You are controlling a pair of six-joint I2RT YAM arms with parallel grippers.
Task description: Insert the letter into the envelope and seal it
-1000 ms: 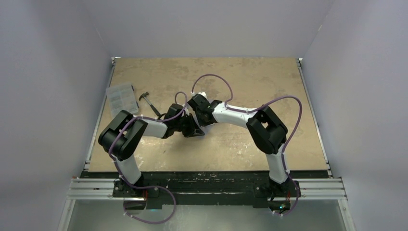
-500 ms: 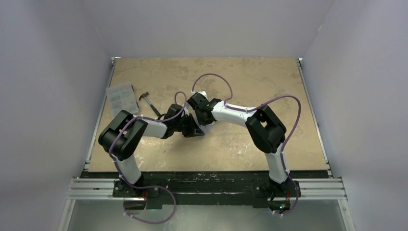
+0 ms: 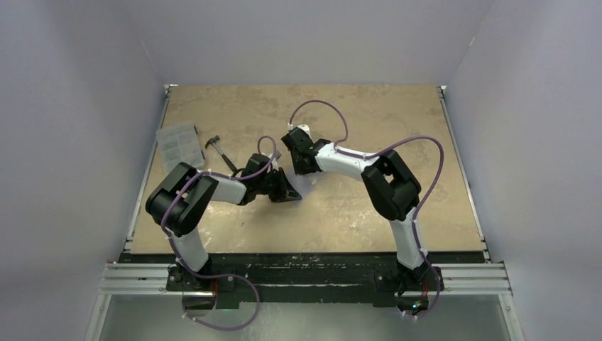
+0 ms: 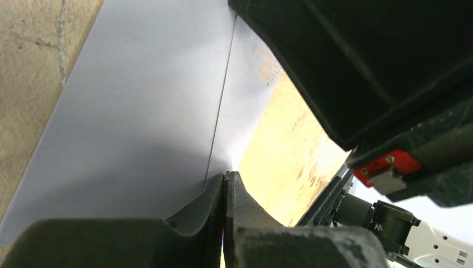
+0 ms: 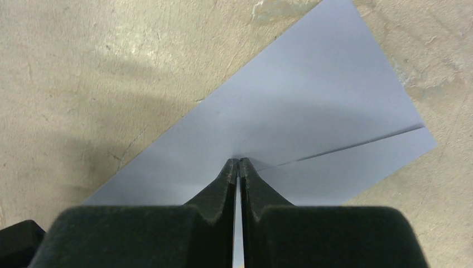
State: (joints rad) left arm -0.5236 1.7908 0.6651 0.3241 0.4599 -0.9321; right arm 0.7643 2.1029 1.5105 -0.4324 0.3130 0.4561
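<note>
Left gripper (image 4: 225, 181) and right gripper (image 5: 239, 163), each pressed together, tips meet the grey-blue envelope (image 5: 312, 100) at its flap seam; table (image 5: 83, 67) surrounds its edges.

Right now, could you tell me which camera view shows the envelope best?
The right wrist view: the envelope lies flat, with most of its outline and a flap seam visible. The left wrist view shows only a close, cropped part of it; the top view hides part of it beneath the arms.
</note>
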